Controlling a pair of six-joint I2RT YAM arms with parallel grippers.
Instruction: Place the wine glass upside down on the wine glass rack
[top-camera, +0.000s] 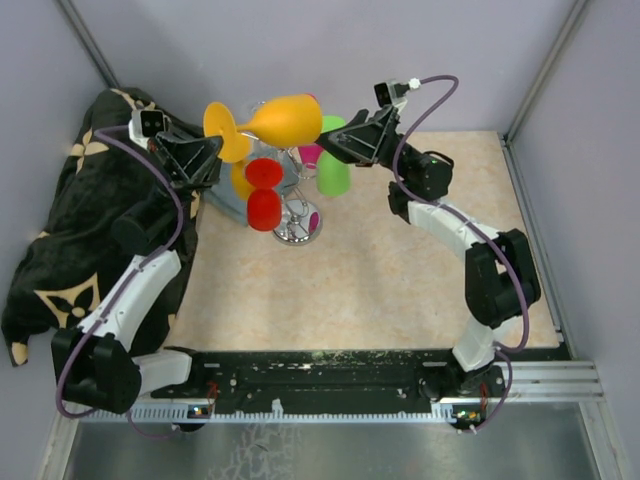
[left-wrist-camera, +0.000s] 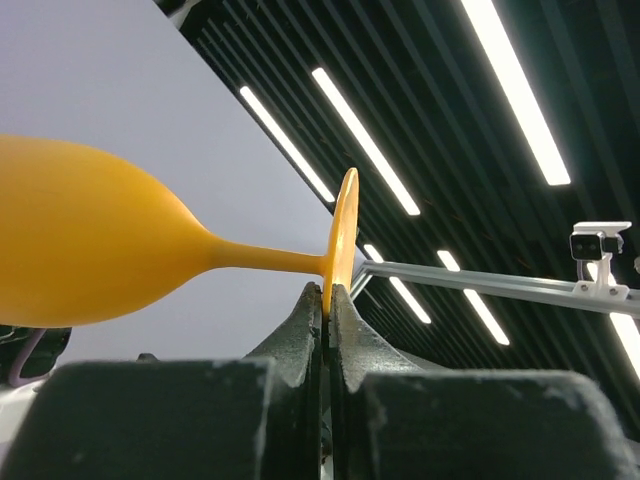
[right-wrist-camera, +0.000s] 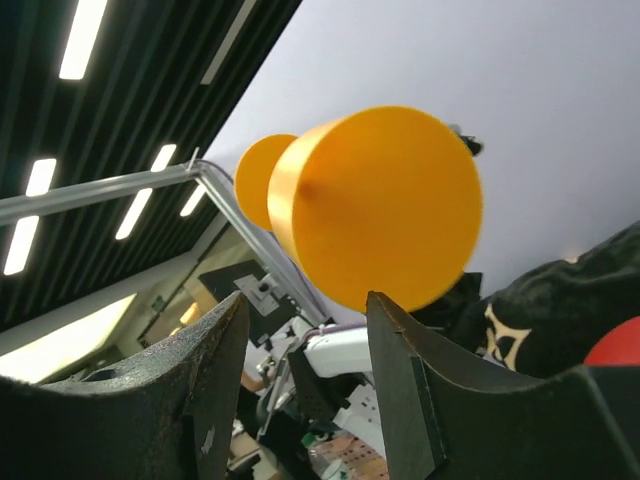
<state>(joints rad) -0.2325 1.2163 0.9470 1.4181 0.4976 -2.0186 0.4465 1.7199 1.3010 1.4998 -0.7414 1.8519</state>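
An orange wine glass (top-camera: 285, 118) lies on its side in the air above the wine glass rack (top-camera: 296, 230), a silver wire stand with a shiny round base. My left gripper (top-camera: 215, 150) is shut on the rim of the glass's flat foot (left-wrist-camera: 343, 240), the stem and bowl (left-wrist-camera: 90, 250) reaching away to the left in the left wrist view. My right gripper (top-camera: 328, 143) is open at the bowl's mouth end. In the right wrist view the bowl (right-wrist-camera: 380, 205) hangs just past the parted fingertips of the right gripper (right-wrist-camera: 305, 310), apart from the left one.
A red glass (top-camera: 264, 195), a green glass (top-camera: 334, 160) and a pink one (top-camera: 311, 153) hang on the rack. A black patterned cloth (top-camera: 70, 230) is heaped along the left wall. Grey walls close in the beige table (top-camera: 400, 280).
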